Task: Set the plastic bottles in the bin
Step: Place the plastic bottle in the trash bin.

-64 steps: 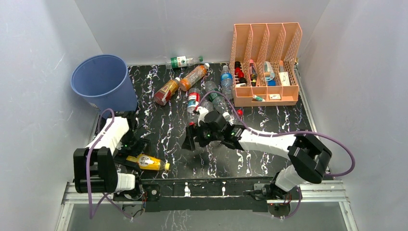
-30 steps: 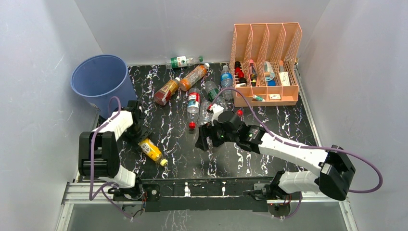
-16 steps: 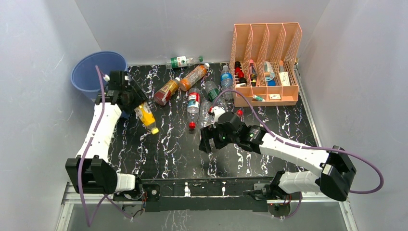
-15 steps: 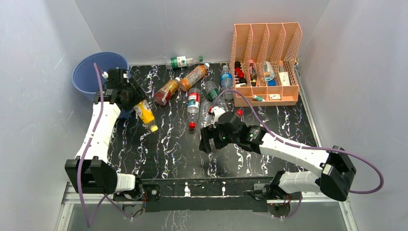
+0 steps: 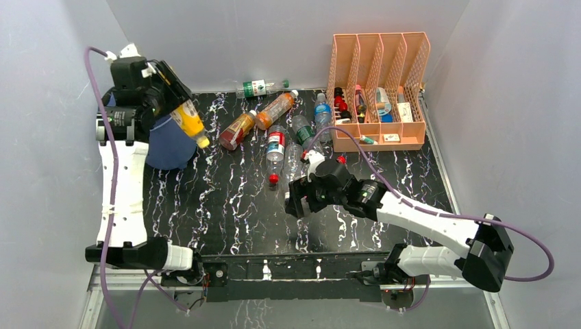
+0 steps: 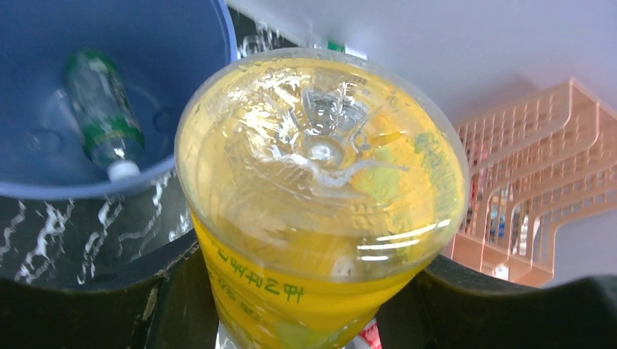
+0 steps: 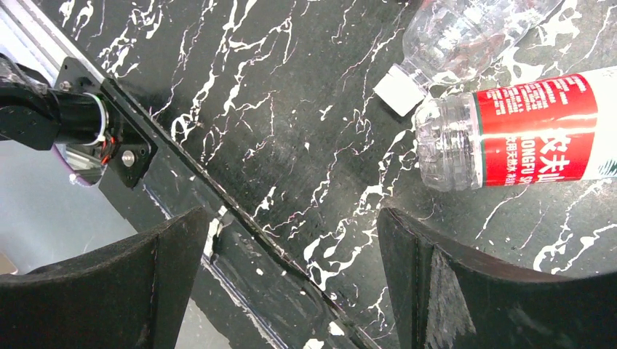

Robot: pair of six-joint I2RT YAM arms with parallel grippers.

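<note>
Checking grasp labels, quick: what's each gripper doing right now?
Left gripper: closed on the yellow bottle, held up near the bin.
Right gripper: open, holding nothing.

From above, the left gripper (image 5: 171, 103) and its yellow bottle (image 5: 188, 120) hide much of the bin (image 5: 168, 147). Far right of the bin, the organizer (image 5: 379, 142) holds items too small to tell apart.
</note>
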